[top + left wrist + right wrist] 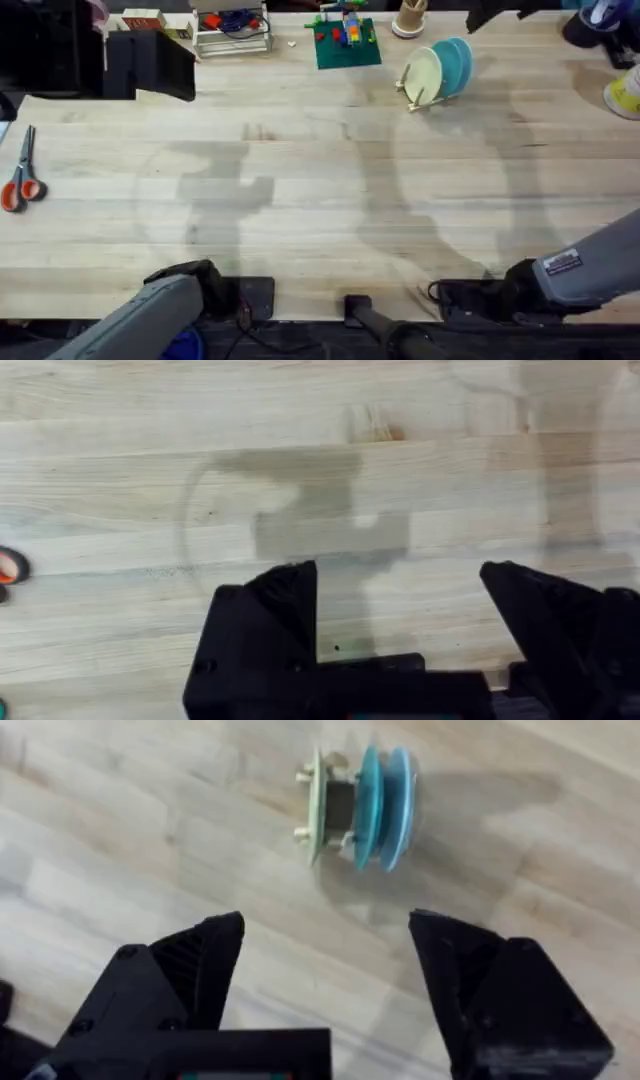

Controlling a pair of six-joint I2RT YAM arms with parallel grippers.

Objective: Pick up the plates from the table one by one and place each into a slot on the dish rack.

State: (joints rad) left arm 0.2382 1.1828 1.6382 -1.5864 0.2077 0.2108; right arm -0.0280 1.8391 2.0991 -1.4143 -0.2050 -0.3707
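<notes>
The dish rack [412, 96], small and of light wood, stands at the table's [320, 200] back, right of centre, and holds three plates upright. A pale yellow-green plate [423, 74] is in front, a turquoise plate [450, 66] behind it, and a blue plate [466, 50] last. The right wrist view shows the rack [338, 798] edge-on with the turquoise plate [370, 805] in it, well ahead of my open right gripper [325, 945]. My left gripper [400, 595] is open over bare wood. Both arms are raised over the table, the left gripper [235, 292] and right gripper [462, 297] holding nothing.
Orange-handled scissors [20, 182] lie at the left edge. Along the back stand a white wire stand [232, 32], a green baseplate with bricks [346, 42] and a wooden cup [408, 18]. A yellow object [625, 95] sits far right.
</notes>
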